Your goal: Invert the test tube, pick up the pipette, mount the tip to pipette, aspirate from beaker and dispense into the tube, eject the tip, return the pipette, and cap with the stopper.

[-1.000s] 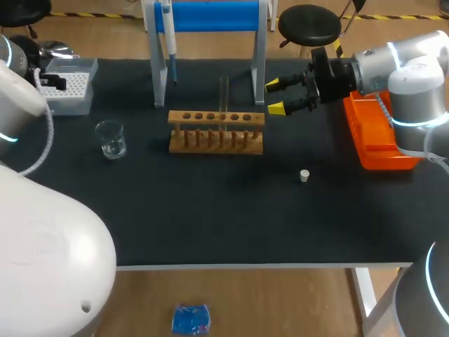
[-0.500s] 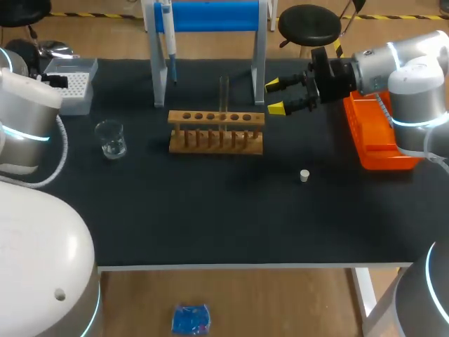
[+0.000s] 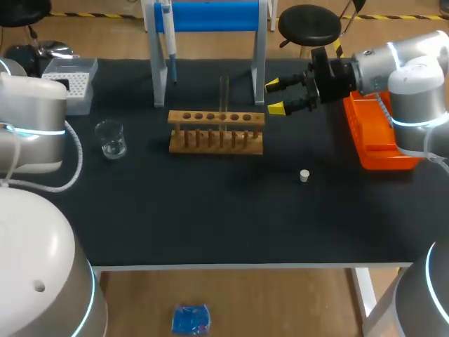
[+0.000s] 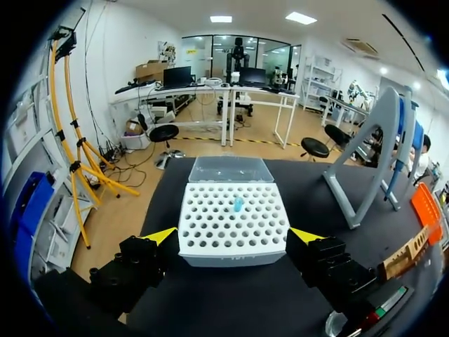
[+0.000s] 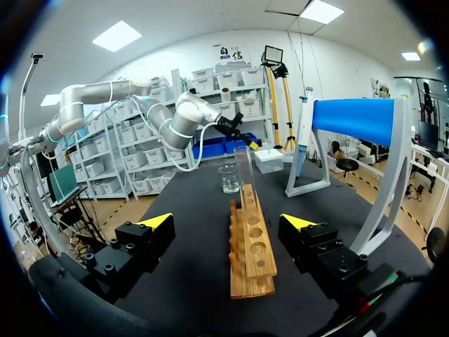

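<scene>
Black table top [image 3: 210, 217] under both arms. Right pincer [image 3: 276, 96] wide open, holding nothing. Long wooden rack [image 5: 249, 246] lying straight ahead of it, with the thin clear glass test tube [image 5: 243, 168] standing upright in one of the holes. Left pincer [image 4: 233, 235] open too and empty, facing the white plastic tip box [image 4: 231, 189] just ahead. White pipette [image 3: 168, 35] hanging untouched on the blue and grey stand [image 3: 210, 15], off to one side of the left pincer, past the box. Probably time to grab the pipette. Come at the handle straight. Keep fingers wide until on both sides of it. Squeeze gently, lift up off the hook, stay clear of the tube.
</scene>
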Controlling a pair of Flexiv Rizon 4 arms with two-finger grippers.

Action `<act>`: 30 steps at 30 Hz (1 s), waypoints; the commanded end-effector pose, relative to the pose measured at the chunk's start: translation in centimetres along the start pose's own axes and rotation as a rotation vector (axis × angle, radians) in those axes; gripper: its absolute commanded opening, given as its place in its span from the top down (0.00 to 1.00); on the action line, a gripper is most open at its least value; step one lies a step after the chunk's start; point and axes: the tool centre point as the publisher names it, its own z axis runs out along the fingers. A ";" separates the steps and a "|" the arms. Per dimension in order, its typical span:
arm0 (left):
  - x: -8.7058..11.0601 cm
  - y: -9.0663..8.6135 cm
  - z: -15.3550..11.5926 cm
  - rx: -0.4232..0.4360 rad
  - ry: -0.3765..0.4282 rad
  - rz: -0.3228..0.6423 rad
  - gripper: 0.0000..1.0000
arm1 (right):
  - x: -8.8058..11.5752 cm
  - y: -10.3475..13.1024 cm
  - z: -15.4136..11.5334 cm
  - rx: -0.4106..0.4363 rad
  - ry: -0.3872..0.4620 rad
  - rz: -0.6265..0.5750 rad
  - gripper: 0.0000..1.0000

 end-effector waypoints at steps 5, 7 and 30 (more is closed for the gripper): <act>1.9 0.1 1.3 -0.023 0.007 -0.006 0.00 | 0.0 0.0 0.0 0.001 -0.002 -0.001 0.00; 2.3 0.0 1.7 -0.023 0.006 -0.006 0.00 | 0.0 0.0 0.0 0.001 -0.002 -0.001 0.00; 2.4 -1.6 5.2 0.004 -0.062 -0.013 0.07 | 0.0 0.0 0.0 0.001 -0.002 -0.001 0.00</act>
